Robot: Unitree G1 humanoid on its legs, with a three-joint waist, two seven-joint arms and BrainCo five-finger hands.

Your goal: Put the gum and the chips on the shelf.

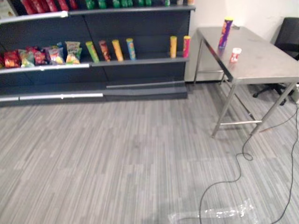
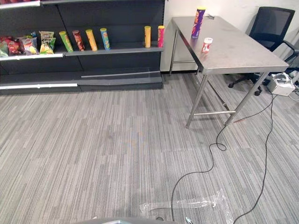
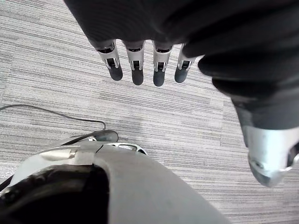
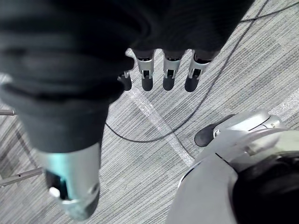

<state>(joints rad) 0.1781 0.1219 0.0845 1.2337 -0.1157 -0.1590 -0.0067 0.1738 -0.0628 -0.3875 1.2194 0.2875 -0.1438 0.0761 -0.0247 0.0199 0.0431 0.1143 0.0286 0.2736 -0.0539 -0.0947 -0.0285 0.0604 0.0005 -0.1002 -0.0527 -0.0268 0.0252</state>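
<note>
— Facing what, when you took stock?
— The shelf (image 1: 93,63) stood ahead to my left. The steel table (image 1: 266,63) stood ahead to my right, well apart from me across the grey floor (image 1: 117,154).
— And the things you were after?
— Both were on the table. The chips can (image 1: 225,32) stood upright near the far end, its long axis vertical. The gum (image 1: 235,55), a small pot, sat near it on my side, not touching it.
— Your hands?
— My left hand (image 3: 137,63) and right hand (image 4: 168,70) hung over the floor, fingers (image 3: 159,70) straight and slack, nothing in either.
— Which would get there first?
— The right, I judged, since the table lay on that side. Neither was within reach, so I reckoned I had to walk up first, then take the can round its side.
</note>
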